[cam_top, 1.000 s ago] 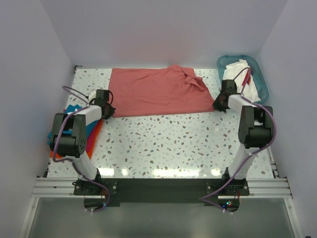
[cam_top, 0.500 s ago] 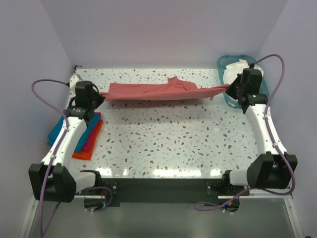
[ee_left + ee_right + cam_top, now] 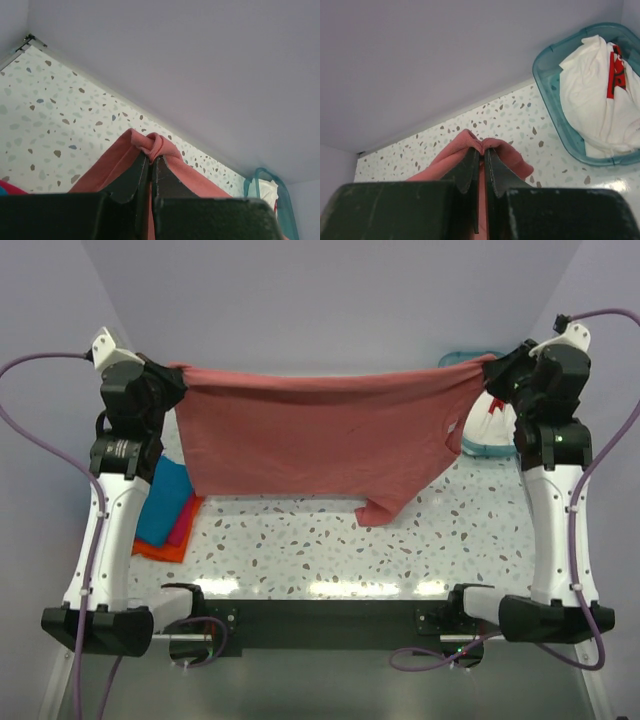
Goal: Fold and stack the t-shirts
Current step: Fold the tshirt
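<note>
The large salmon-red t-shirt hangs spread in the air between both raised arms, its lower edge and one sleeve dangling above the table. My left gripper is shut on its left top corner; the pinched cloth bulges over the tips in the left wrist view. My right gripper is shut on the right top corner, shown in the right wrist view. Folded teal, pink and orange shirts lie stacked at the left. A white shirt with a red mark sits in the basket.
The teal plastic basket stands at the back right corner, partly hidden behind the right arm in the top view. The speckled table runs to the walls at back and sides.
Both arms have risen, lifting the salmon-red shirt off the table. It was lying flat a second ago, then stretched between the grippers, and now hangs spread out.
</note>
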Tool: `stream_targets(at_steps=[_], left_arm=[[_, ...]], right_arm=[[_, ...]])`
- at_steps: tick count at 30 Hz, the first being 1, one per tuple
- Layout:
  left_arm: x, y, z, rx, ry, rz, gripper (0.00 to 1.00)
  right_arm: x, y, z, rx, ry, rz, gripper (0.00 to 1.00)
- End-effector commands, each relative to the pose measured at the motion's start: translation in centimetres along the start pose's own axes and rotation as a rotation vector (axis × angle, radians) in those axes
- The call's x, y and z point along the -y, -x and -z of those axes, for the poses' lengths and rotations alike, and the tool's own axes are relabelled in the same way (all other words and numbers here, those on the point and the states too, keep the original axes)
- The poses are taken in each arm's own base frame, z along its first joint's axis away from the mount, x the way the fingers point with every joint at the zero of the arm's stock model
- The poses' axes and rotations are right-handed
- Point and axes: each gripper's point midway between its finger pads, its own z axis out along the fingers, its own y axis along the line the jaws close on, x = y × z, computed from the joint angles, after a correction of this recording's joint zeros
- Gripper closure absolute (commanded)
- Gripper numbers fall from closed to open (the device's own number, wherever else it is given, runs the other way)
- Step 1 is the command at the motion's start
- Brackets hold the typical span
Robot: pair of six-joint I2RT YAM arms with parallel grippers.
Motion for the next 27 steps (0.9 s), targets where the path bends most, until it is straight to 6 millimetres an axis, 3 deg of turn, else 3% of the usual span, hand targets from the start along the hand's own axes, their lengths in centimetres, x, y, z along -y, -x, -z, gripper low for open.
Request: stream_targets(at_steps=[1,2,4,5,6,7,8,9,10,11,12,14,15,18,20,22,23,24,25,27], left_arm=[[1.8,1.7,-3.2,0.046,-0.043,-0.031,1.0],[2.5,2.0,-4.9,0.048,-0.062,-0.029,1.0],[3.3,2.2,-6.8,0.051,-0.084,-0.025,1.0],[3.3,1.0,-8.9,0.019,-0.084,-0.025,1.0],[4.5,2.4,-9.7,0.051,-0.121,-0.013,1.0],[5.2,2.4,-10.6,0.048,-0.148,-0.011,1.0],[5.9,2.7,-12.6,0.059,-0.16,-0.007,1.0],[6.4,2.9,-13.6,0.064,-0.174,-0.006,1.0],[6.9,3.2,-14.6,0.065,-0.188,-0.006,1.0],[6.5,1.6,-17.2,0.028,-0.181,-0.009,1.0],[8.6,4.3,-17.2,0.079,-0.232,-0.001,1.0],[9.2,3.8,-19.5,0.067,-0.251,0.004,1.0],[11.3,5.9,-18.8,0.107,-0.316,0.006,1.0],[13.0,7.2,-18.8,0.146,-0.38,0.013,1.0],[11.9,8.9,-18.6,0.181,-0.377,0.019,1.0],[11.8,10.0,-17.5,0.201,-0.383,0.02,1.0],[10.6,9.3,-17.8,0.19,-0.363,0.02,1.0],[10.2,9.2,-17.6,0.189,-0.359,0.021,1.0],[10.2,9.8,-16.5,0.201,-0.361,0.022,1.0],[8.2,7.6,-16.9,0.154,-0.32,0.019,1.0]], right_arm=[[-1.5,2.3,-3.5,0.052,0.048,-0.009,1.0],[-1.5,2.0,-5.5,0.042,0.047,-0.007,1.0],[-2.4,3.4,-7.0,0.08,0.074,-0.02,1.0],[-3.0,3.5,-8.2,0.079,0.102,-0.028,1.0],[-3.6,3.5,-10.2,0.063,0.122,-0.037,1.0],[-3.8,3.2,-11.6,0.052,0.132,-0.046,1.0],[-4.4,3.8,-12.7,0.075,0.159,-0.055,1.0],[-5.6,5.6,-12.8,0.113,0.194,-0.064,1.0],[-5.3,4.4,-15.4,0.085,0.188,-0.067,1.0],[-5.7,5.0,-15.9,0.097,0.196,-0.068,1.0],[-6.9,7.4,-15.7,0.15,0.226,-0.069,1.0],[-7.3,8.2,-16.9,0.177,0.233,-0.072,1.0],[-8.2,10.2,-16.0,0.228,0.257,-0.071,1.0],[-8.7,12.7,-15.4,0.306,0.256,-0.066,1.0],[-8.5,13.7,-14.6,0.337,0.245,-0.063,1.0],[-7.7,13.1,-14.7,0.326,0.222,-0.061,1.0],[-8.0,14.1,-13.2,0.362,0.234,-0.062,1.0],[-6.8,12.1,-14.3,0.317,0.204,-0.061,1.0],[-6.5,11.7,-14.2,0.311,0.199,-0.063,1.0],[-5.1,8.9,-14.6,0.245,0.167,-0.063,1.0]])
